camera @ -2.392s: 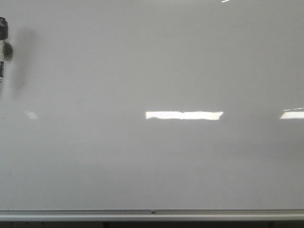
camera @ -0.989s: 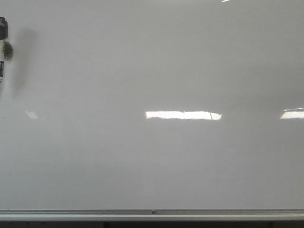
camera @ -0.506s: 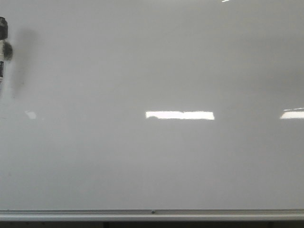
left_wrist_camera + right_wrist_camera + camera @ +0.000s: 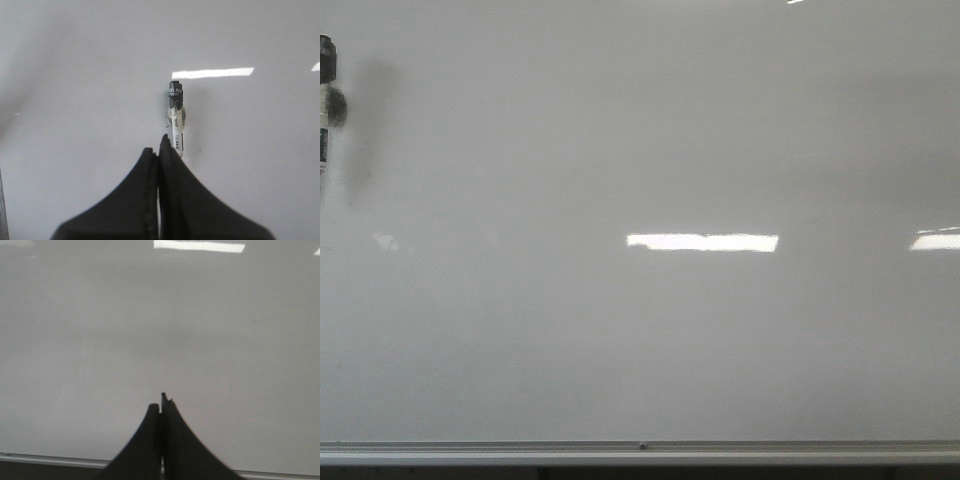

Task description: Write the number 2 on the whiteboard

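The whiteboard [image 4: 650, 150] looks smooth and glossy, mirroring ceiling lights at three o'clock. Its lower rail [image 4: 640, 450] is brushed silver metal. The marker [image 4: 176, 120] seems shiny plastic; both grippers' fingers [image 4: 150, 440] look matt black.

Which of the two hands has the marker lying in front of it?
The left hand: the marker lies just beyond its closed fingertips. The right hand faces only bare whiteboard.
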`<state>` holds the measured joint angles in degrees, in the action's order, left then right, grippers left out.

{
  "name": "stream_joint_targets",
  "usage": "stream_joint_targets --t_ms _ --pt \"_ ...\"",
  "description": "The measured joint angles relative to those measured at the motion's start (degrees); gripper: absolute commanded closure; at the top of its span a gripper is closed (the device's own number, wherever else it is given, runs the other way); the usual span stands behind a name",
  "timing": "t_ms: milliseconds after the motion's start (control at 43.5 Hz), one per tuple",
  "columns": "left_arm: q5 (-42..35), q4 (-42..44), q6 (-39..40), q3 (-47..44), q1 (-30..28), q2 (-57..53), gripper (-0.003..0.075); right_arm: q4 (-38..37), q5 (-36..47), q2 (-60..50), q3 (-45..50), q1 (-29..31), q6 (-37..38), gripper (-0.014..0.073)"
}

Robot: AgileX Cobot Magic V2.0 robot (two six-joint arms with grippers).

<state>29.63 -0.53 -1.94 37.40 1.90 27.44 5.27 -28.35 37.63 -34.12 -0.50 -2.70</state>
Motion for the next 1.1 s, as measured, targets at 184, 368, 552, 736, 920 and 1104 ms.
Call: stream_joint_targets --t_ms 184,368,552,736,920,1104 --pt "0.0 -0.4 0.0 0.0 0.0 4.0 0.0337 0.0 0.0 2.0 0.0 0.0 0.0 0.011" --pt "-1.5 -1.2 0.0 0.0 0.0 8.9 0.0166 0.0 0.0 2.3 0.0 0.0 0.0 0.0013" --pt "-3.0 -1.9 -0.1 1.1 0.5 16.2 0.0197 0.0 0.0 2.3 0.0 0.0 0.0 0.0013" --pt "-4.2 -2.8 -0.2 4.1 1.5 25.2 0.0209 0.0 0.0 2.3 0.0 0.0 0.0 0.0013" --pt "-6.0 -3.8 -0.2 7.0 2.3 34.1 0.0209 0.0 0.0 2.3 0.0 0.0 0.0 0.0013" --pt "-7.7 -4.3 -0.2 9.6 2.4 42.5 0.0209 0.0 0.0 2.3 0.0 0.0 0.0 0.0013"
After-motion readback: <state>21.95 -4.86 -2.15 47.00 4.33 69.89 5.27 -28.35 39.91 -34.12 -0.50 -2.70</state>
